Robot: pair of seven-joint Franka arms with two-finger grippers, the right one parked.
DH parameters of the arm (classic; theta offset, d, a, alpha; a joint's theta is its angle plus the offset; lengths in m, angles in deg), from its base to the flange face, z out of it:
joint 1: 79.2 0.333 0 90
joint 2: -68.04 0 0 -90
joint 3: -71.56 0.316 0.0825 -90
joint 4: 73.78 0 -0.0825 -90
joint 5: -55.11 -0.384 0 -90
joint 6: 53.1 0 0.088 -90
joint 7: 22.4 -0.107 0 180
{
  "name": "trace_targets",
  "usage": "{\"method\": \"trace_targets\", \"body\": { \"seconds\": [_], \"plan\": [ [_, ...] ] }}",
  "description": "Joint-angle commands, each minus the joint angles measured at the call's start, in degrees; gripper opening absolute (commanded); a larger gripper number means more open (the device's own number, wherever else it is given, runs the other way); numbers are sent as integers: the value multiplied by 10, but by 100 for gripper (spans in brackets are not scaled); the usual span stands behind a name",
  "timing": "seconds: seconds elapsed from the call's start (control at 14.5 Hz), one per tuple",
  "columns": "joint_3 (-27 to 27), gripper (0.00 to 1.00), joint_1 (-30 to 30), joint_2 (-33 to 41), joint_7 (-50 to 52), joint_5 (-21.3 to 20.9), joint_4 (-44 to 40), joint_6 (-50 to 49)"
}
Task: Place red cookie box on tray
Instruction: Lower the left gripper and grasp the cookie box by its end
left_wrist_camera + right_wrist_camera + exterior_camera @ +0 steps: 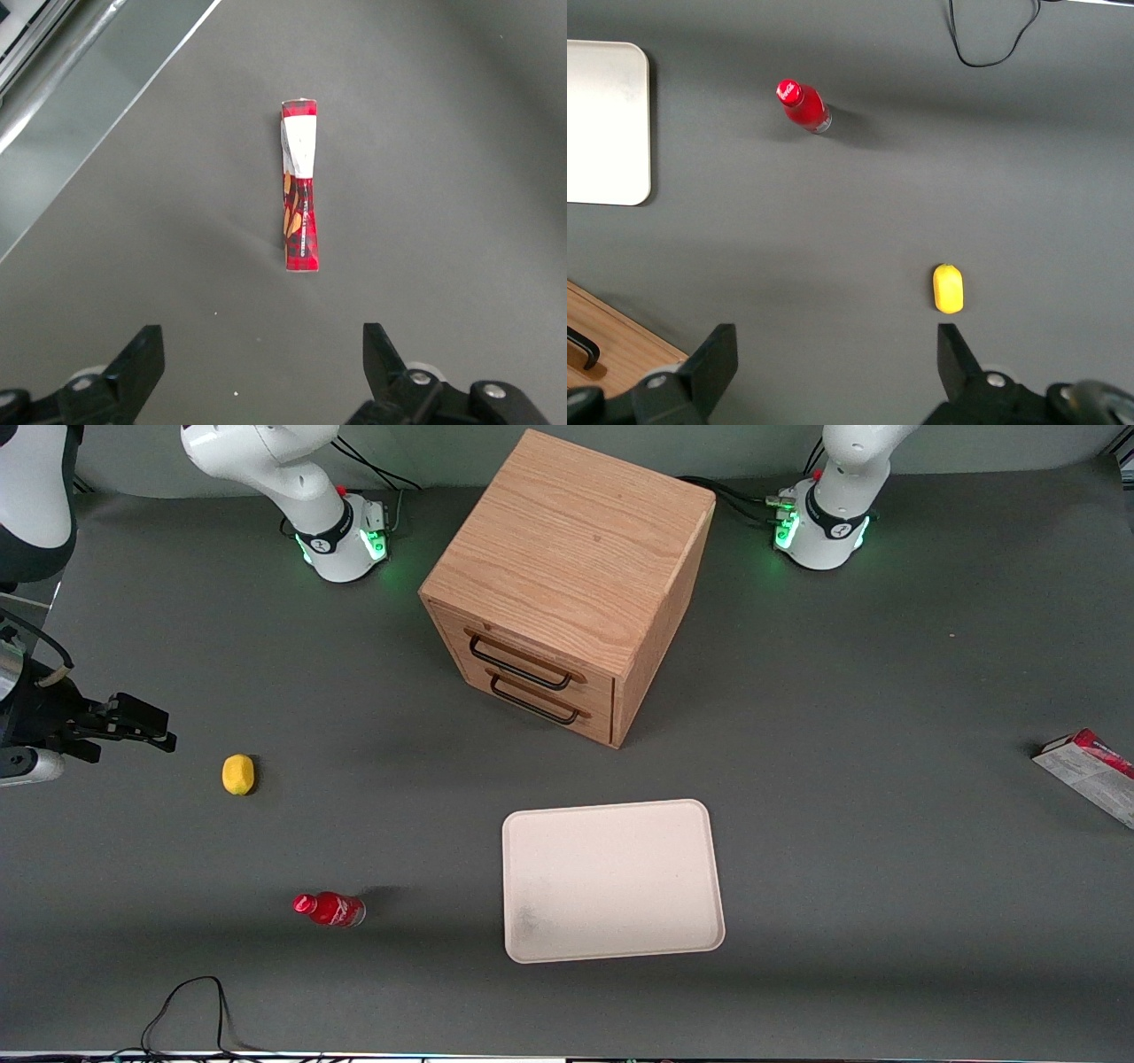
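Looking from the front first, the red cookie box [1088, 773] stands on a long narrow side on the desk [886, 691] at the working arm's end, cut by the picture's edge, with its grey-white panel facing the camera and a red strip along one long side. The tray [532, 943] sits bare near the middle, nearer the camera than the wooden drawer cabinet [567, 576] and well apart from the box. A yellow lemon-like fruit [237, 774] and a small red bottle [330, 909] lie toward the parked arm's end. The working hand itself is out of this view.

In the left wrist view the hand [264, 363] hangs above the desk with its fingers [137, 367] spread wide and nothing between them. The box lies ahead of the fingertips, apart from them, roughly centred on the gap. Its long axis runs straight away from the hand, so the jaws would close across its narrow width; my judgement is that the coming move is a forward advance and descent, with little turning needed. The pack shows a red pattern, a pale wrinkled panel and brownish biscuit pictures; there is lettering, but I cannot read it or name a brand.

The right wrist view shows the tray's corner, the bottle with a white script label too small to read, and the fruit.
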Motion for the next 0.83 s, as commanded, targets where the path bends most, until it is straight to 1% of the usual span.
{"method": "trace_targets", "body": {
  "seconds": [0.0,0.28,0.48,0.62,0.76],
  "plan": [
    [-2,100,2,-23,35,-1,54,83],
    [-2,100,4,-59,54,1,109,182],
    [-2,100,2,-67,65,1,175,269],
    [-2,100,-2,-77,67,19,210,334],
    [-2,100,-4,-97,72,27,221,370]
  ]
}}
